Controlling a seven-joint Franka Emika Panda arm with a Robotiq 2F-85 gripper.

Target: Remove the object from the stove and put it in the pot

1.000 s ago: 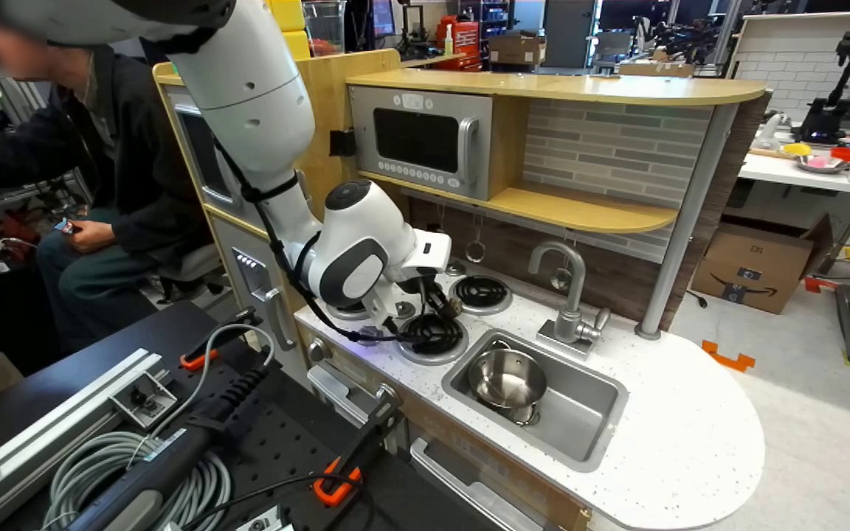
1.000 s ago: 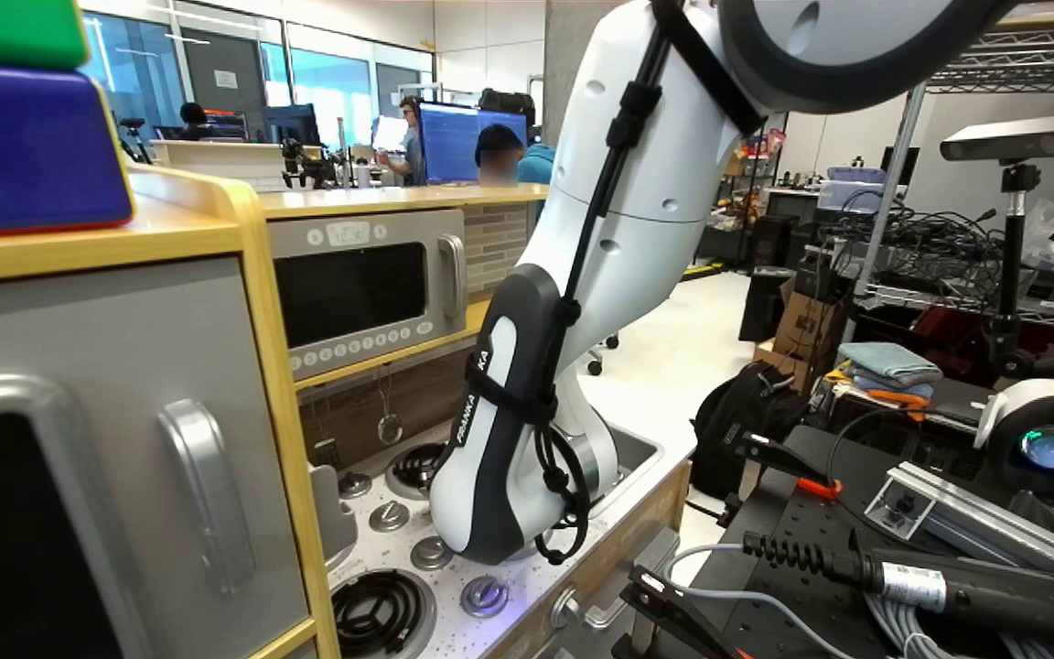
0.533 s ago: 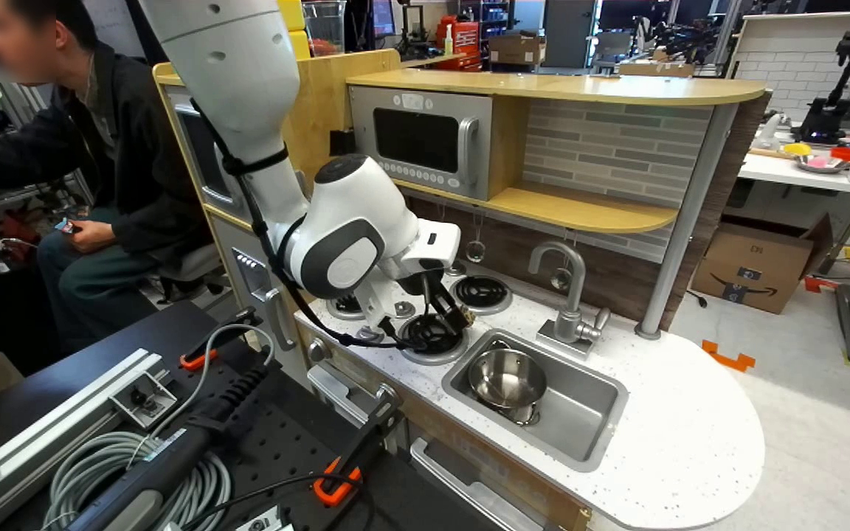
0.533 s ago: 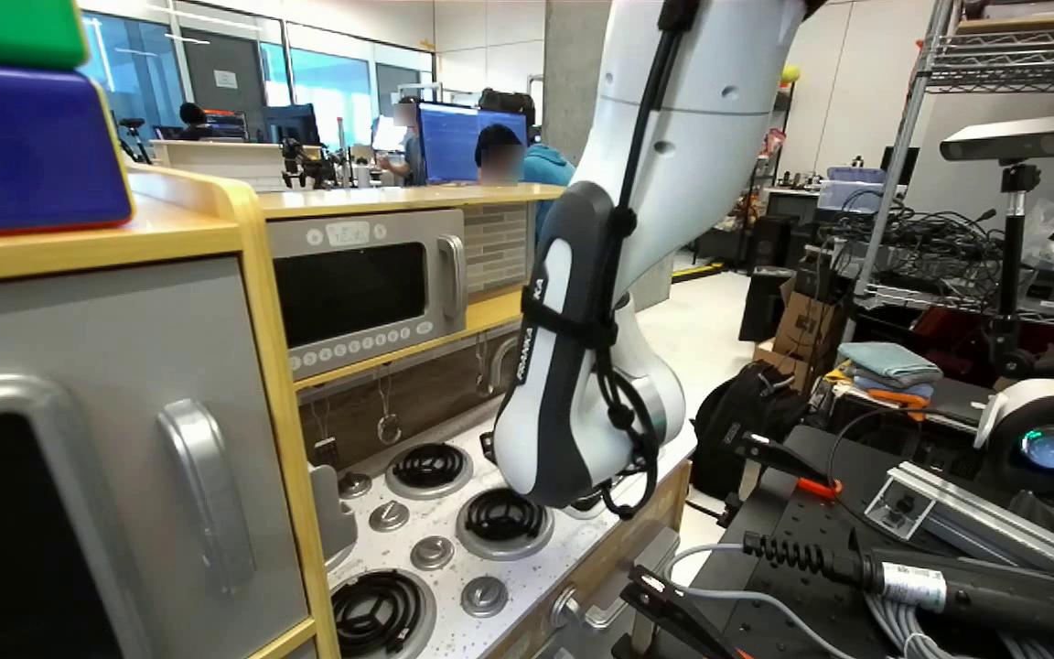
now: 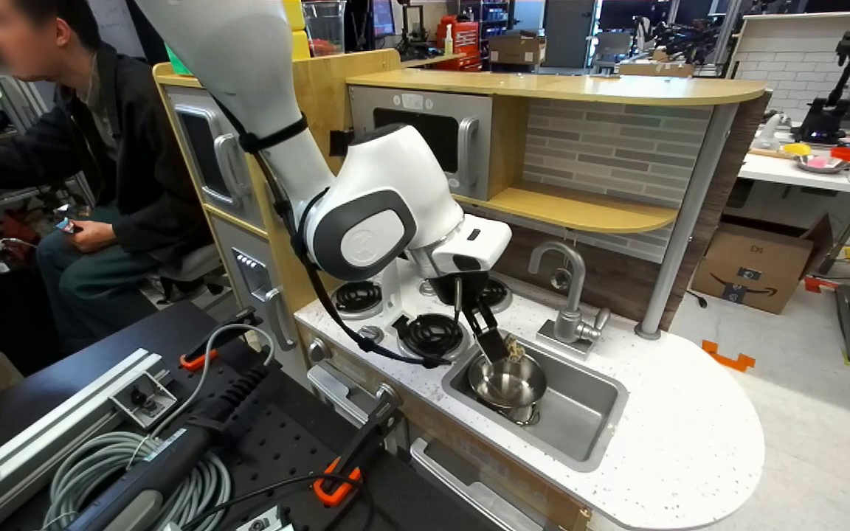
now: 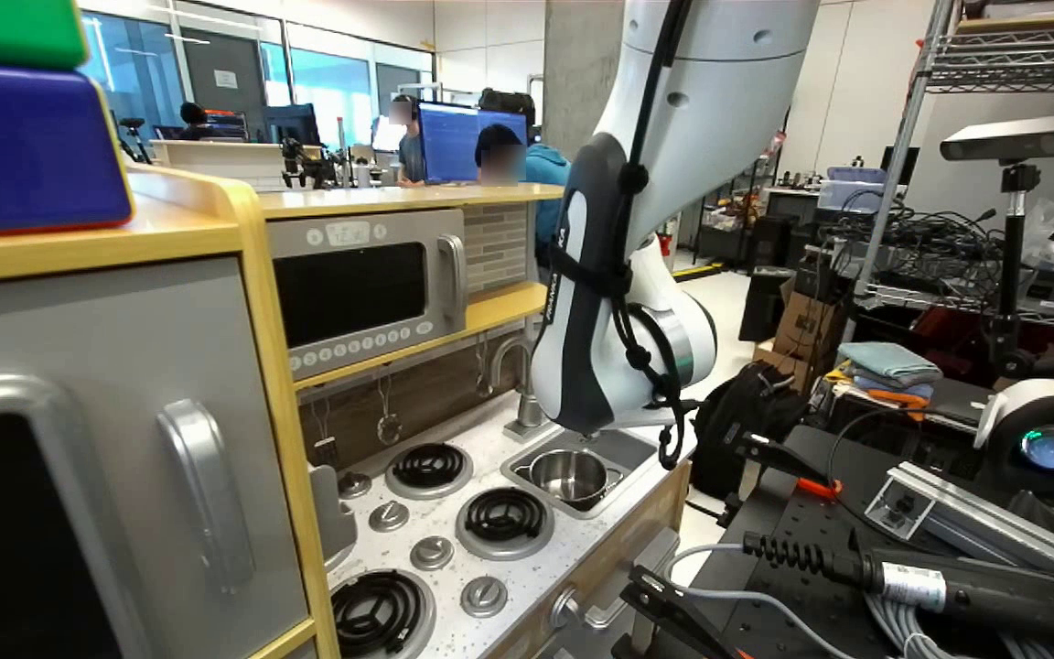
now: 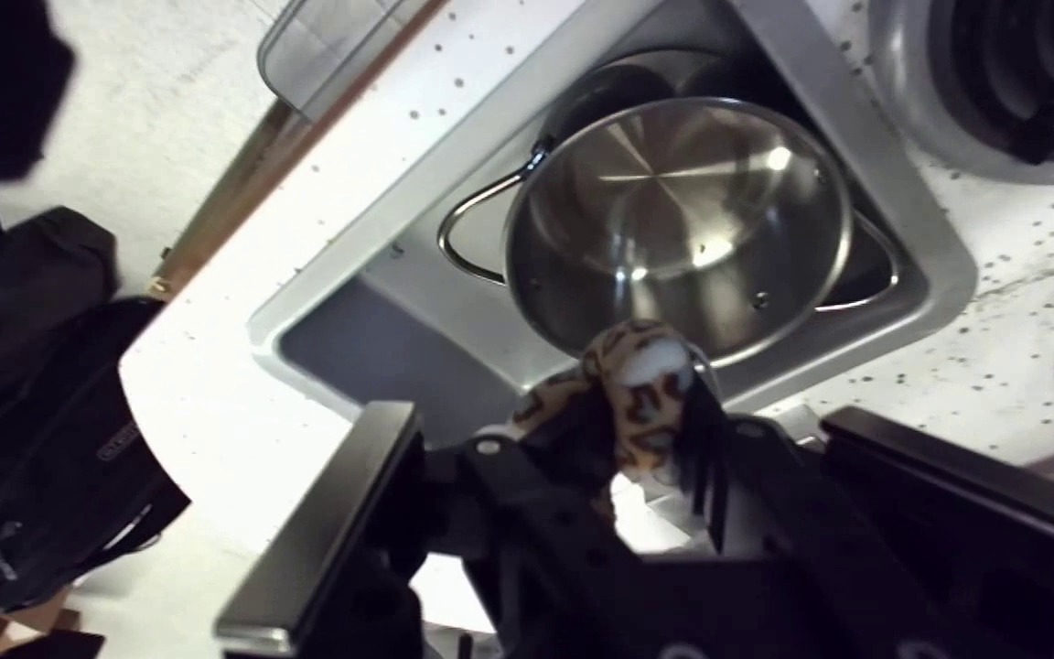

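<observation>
My gripper (image 5: 500,348) is shut on a tan and white soft-looking object (image 7: 641,394) with dark brown spots. The spotted object (image 5: 515,349) also shows in an exterior view, at the fingertips. The silver pot (image 7: 673,210) sits in the sink, tilted, with two wire handles. In the wrist view the object overlaps the pot's near rim. In an exterior view the object is above the back side of the pot (image 5: 510,387). The pot (image 6: 567,476) looks empty. The stove's burners (image 6: 504,522) are bare. The arm hides the gripper and the object in that exterior view.
The sink basin (image 5: 580,435) surrounds the pot. The faucet (image 5: 576,291) stands behind the sink, close to the gripper. The wooden shelf (image 5: 580,210) and microwave (image 6: 358,288) are above the counter. A black table (image 5: 277,442) with cables and clamps is in front.
My gripper has moved with the spotted object from over the stove's burner to the sink side, and is now over the pot. The arm links have shifted the same way.
</observation>
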